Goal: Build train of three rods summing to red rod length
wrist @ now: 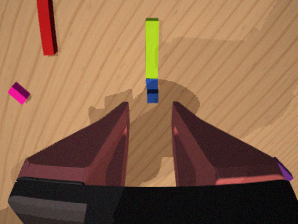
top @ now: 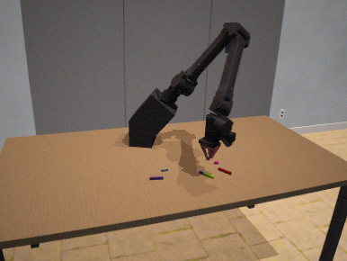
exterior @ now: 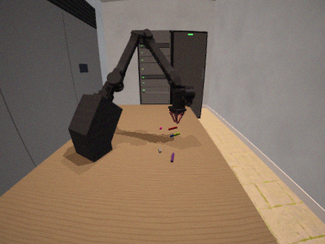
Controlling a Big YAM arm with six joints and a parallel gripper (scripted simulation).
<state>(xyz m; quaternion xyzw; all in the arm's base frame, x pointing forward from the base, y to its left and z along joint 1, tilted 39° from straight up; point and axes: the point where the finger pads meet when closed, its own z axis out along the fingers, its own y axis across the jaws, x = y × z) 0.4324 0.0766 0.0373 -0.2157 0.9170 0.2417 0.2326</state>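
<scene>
My gripper [top: 209,155] hangs a little above the table, fingers apart with nothing between them; it also shows in the wrist view [wrist: 150,137] and in the exterior view [exterior: 177,119]. Just ahead of the fingertips the lime rod [wrist: 152,48] lies flat with two short blue rods in a row at its near end, all in one line. The same three show in the top view as the lime rod [top: 209,175] and the two blue rods [top: 201,172]. The red rod [wrist: 45,14] lies apart to the left. The magenta rod [wrist: 19,92] lies near it.
The purple rod [top: 156,178] and a short bluish-grey rod [top: 164,170] lie to the right on the table. The arm's dark base block [top: 148,119] stands behind them. The table's front edge is well clear of the rods.
</scene>
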